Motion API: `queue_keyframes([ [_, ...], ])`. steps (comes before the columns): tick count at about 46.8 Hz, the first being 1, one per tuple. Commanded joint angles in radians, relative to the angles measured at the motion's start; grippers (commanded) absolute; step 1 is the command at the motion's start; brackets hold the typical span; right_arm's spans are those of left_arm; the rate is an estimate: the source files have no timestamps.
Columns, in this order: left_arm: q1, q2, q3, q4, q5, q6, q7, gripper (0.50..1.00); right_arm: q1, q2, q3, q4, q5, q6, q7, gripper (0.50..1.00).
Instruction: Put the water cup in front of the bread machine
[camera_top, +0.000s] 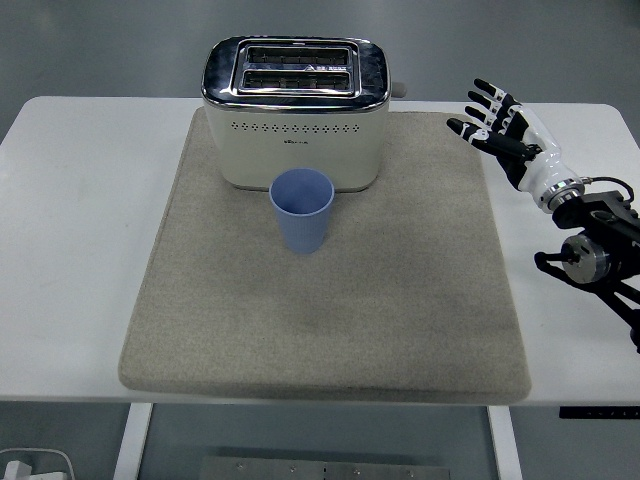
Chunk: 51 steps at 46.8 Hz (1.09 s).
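Standing upright on a beige mat (330, 330), a blue water cup (301, 209) sits just in front of the toaster (296, 112). Far right, the right hand (505, 135) hovers, fingers (482, 111) spread, holding nothing. Probably light, thin-walled plastic; grip its sides gently.

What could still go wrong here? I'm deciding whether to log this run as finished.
Little seems at stake. The blue cup stands upright on the mat, right in front of the toaster and close to its front face, so a knock to the table could tip the empty cup or push it against the toaster. The right hand hangs open over the mat's far right corner, well clear of the cup; only a sweep back leftwards would threaten it.
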Motion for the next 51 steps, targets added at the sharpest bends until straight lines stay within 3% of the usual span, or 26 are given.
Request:
queue_keyframes([
  [1, -0.001, 0.000, 0.000, 0.000, 0.000, 0.000, 0.000, 1.000, 0.016, -0.001, 0.001, -0.005, 0.033, 0.033, -0.104, 0.919],
  [4, 0.001, 0.000, 0.000, 0.000, 0.000, 0.000, 0.000, 1.000, 0.041, 0.008, 0.004, -0.019, 0.046, 0.039, -0.158, 0.919],
  [12, -0.001, 0.000, 0.000, 0.000, 0.000, 0.000, 0.000, 1.000, 0.052, 0.046, 0.022, -0.046, 0.037, 0.040, -0.163, 0.921],
  [17, 0.001, 0.000, 0.000, 0.000, 0.000, 0.000, 0.000, 1.000, 0.052, 0.063, 0.034, -0.047, 0.035, 0.040, -0.150, 0.921],
  [27, 0.001, 0.000, 0.000, 0.000, 0.000, 0.000, 0.000, 1.000, 0.049, 0.085, 0.108, -0.047, 0.035, 0.042, -0.074, 0.921],
  [51, -0.001, 0.000, 0.000, 0.000, 0.000, 0.000, 0.000, 1.000, 0.040, 0.140, 0.153, -0.082, 0.023, 0.051, -0.069, 0.921],
])
